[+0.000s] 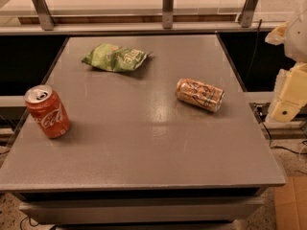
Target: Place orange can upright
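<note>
Tipped orange can (199, 94); gripper (288, 99) apart, beyond tbl (144, 147)

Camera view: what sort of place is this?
Probably an office or lab test spot: gray table, glass railing behind, cables on the floor. The orange can lies on it; claw sits off its right edge.

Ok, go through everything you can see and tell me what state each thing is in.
orange can: lying on its side, right half of the table.
red can: standing upright near the left edge.
green chip bag: lying flat, far side.
claw: off the table's right edge, touching nothing.
</note>
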Controlling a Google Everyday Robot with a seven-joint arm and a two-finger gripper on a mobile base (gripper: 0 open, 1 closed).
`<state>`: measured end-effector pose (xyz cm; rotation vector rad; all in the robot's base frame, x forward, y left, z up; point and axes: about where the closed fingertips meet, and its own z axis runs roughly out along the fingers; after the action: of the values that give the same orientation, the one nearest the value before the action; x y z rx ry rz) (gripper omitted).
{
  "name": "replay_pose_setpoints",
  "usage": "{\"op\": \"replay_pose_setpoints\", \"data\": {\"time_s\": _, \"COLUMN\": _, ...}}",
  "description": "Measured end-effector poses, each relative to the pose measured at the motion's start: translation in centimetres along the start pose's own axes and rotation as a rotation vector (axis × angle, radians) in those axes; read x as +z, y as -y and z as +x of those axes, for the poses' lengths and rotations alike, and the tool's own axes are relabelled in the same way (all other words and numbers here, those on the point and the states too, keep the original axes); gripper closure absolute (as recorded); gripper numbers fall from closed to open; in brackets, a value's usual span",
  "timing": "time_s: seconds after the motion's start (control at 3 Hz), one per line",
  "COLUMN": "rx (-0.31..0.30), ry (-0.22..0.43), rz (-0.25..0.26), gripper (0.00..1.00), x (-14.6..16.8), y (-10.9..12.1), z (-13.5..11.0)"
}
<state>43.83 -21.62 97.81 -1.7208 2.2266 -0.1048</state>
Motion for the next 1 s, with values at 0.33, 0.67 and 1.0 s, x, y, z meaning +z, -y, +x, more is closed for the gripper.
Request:
{"op": "replay_pose_setpoints", "data": {"time_s": 0.33, "rx": 0.000, "ry": 0.000, "rz": 0.000, "gripper": 0.00, "x": 0.0, "y": 0.0, "z": 0.0}}
{"op": "replay_pose_setpoints", "data": {"time_s": 0.67, "rx": 0.000, "ry": 0.016, "rz": -0.009, "gripper": 0.00, "x": -0.1, "y": 0.2, "z": -0.7}}
{"op": "replay_pose_setpoints", "data": {"time_s": 1.0, "rx": -0.001, "ry": 0.035, "rz": -0.055, "gripper": 0.00, "x": 1.0, "y": 0.2, "z": -2.7}}
